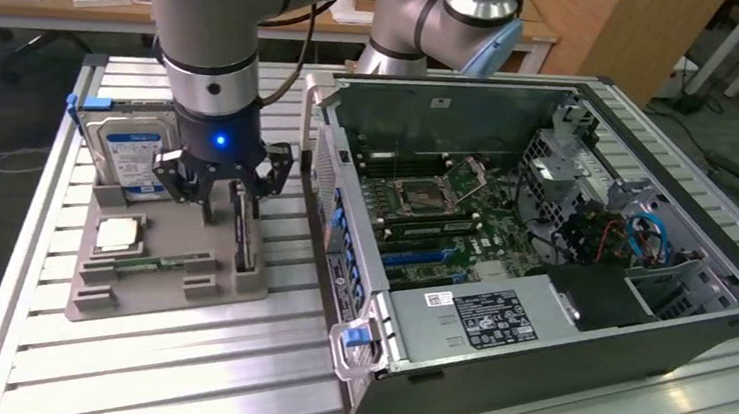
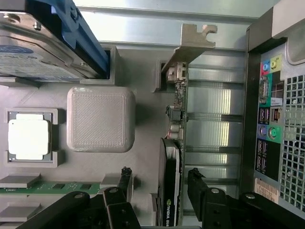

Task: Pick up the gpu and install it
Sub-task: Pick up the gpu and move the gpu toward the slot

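- Counter (image 1: 167, 370): slatted metal; it carries the grey tray (image 1: 161, 294) (image 2: 100, 119) and everything else.
- Computer case (image 1: 515, 380) (image 2: 271, 124): lies open just beside the tray, on the exterior view's right of it, motherboard exposed.
- Arm (image 1: 216, 43): reaches down over the tray's case-side edge.
- Hard drive (image 1: 130, 151) (image 2: 38, 52): leans in the tray's far slot, away from the case.
- Gpu (image 1: 245, 241) (image 2: 175, 119): stands on edge in the tray's slot nearest the case, its silver bracket at the far end.
- Hand (image 1: 227, 200) (image 2: 159, 176): spread wide and grasping nothing, one finger on each side of the gpu.
- Processor chip (image 1: 117, 235) (image 2: 28, 138): sits in a square pocket of the tray.
- Memory stick (image 1: 151, 263) (image 2: 52, 188): lies in the tray next to the chip.
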### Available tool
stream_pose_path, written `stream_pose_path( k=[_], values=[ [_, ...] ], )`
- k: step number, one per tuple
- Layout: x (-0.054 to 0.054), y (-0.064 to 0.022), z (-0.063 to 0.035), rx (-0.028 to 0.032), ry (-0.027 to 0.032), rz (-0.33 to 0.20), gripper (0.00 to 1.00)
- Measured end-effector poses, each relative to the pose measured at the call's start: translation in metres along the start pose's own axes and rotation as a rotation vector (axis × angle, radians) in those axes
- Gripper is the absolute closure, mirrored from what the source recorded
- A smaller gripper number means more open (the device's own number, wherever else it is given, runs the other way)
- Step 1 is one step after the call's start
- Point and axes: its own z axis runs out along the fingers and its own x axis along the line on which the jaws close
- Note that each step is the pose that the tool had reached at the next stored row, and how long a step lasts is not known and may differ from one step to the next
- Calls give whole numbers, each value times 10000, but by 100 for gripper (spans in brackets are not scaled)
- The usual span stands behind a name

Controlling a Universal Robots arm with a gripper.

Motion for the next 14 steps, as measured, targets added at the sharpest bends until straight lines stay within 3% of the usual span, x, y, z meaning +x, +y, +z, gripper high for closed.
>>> stream_pose_path(
  k=[14],
  values=[
    [-43, -4, 56, 12, -23, 498, 41]
  ],
)
